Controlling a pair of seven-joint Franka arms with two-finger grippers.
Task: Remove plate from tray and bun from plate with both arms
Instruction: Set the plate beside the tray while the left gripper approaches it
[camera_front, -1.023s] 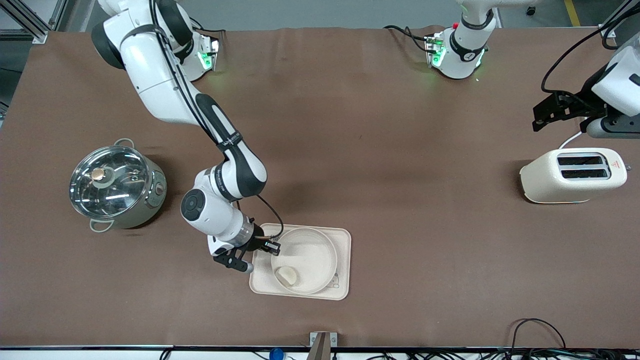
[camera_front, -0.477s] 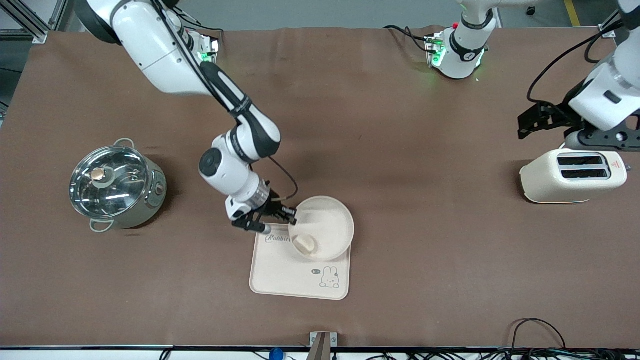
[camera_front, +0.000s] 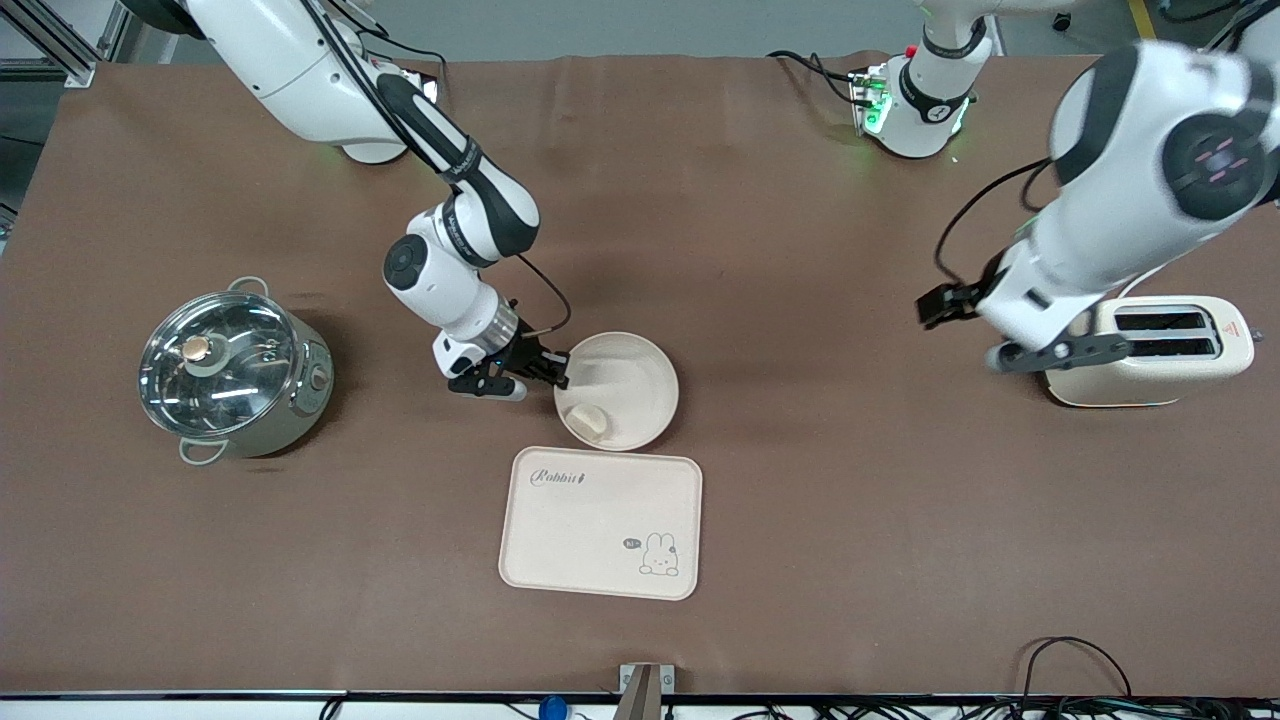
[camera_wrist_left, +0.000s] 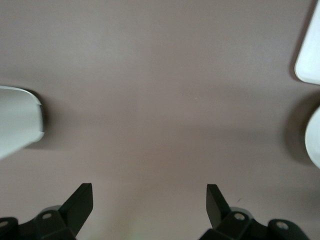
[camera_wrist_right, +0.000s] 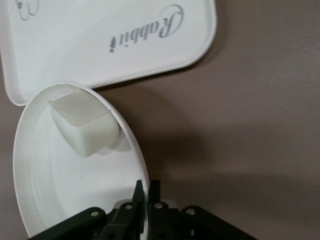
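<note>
My right gripper (camera_front: 557, 375) is shut on the rim of the round cream plate (camera_front: 625, 385) and holds it slightly tilted over the bare brown table, just off the tray. The pale bun (camera_front: 588, 422) lies in the plate by its lower rim. In the right wrist view the fingertips (camera_wrist_right: 148, 190) pinch the plate's (camera_wrist_right: 55, 190) edge, with the bun (camera_wrist_right: 85, 127) inside. My left gripper (camera_front: 932, 306) is open and empty, in the air over bare table beside the toaster. Its spread fingers (camera_wrist_left: 150, 195) show only brown table between them.
The rectangular cream tray (camera_front: 600, 522) with a rabbit drawing lies empty near the front edge. A steel pot with a glass lid (camera_front: 232, 372) stands toward the right arm's end. A cream toaster (camera_front: 1150, 350) stands toward the left arm's end.
My right gripper lifted the plate with the bun off the tray and carried it toward the robots' bases. My left arm swung from beside the toaster toward the table's middle.
</note>
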